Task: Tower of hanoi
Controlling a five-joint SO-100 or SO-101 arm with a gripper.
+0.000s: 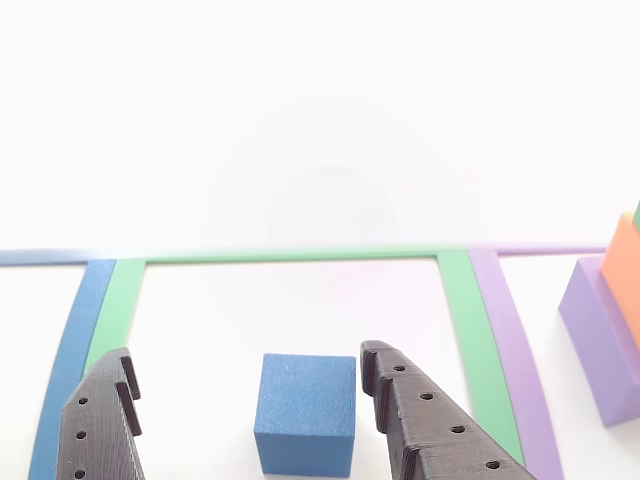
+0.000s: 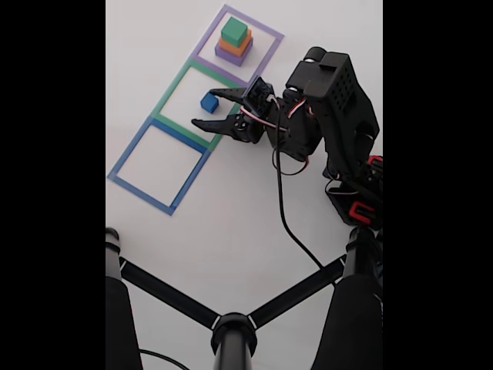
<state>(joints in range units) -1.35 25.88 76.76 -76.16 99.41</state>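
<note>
The claw (image 1: pixel 250 390) stands open, its two dark fingers spread to either side of the blue block (image 1: pixel 306 412), which sits on the white worktop (image 1: pixel 320 120) inside the green square outline (image 1: pixel 300 256). In the other view both fingers are cut off by the bottom edge, so only their tips and upper lengths show; a gap of bare worktop shows on the left of the block, while on the right the finger lies just beside it, and whether it touches cannot be told. The block's bottom edge is nearly at the picture's border. At the right edge of that view the purple block (image 1: pixel 600 340) carries the orange block (image 1: pixel 625 255), both cropped by the frame, and only a sliver of the green block (image 1: pixel 637 216) shows above them. In the fixed view the stack is whole: purple block (image 2: pixel 231 55) at the bottom, orange block (image 2: pixel 236 44) on it, green block (image 2: pixel 234 31) on top, all within the purple square outline (image 2: pixel 266 32). The blue block (image 2: pixel 209 102) lies between the claw (image 2: pixel 203 109) tips in the green square outline (image 2: pixel 171 91), and the blue square outline (image 2: pixel 123 158) beside it holds nothing. The arm (image 2: pixel 323 100) is partly cut off by the black band at the right, and a dark stand (image 2: pixel 231 327) crosses the lower part.
</note>
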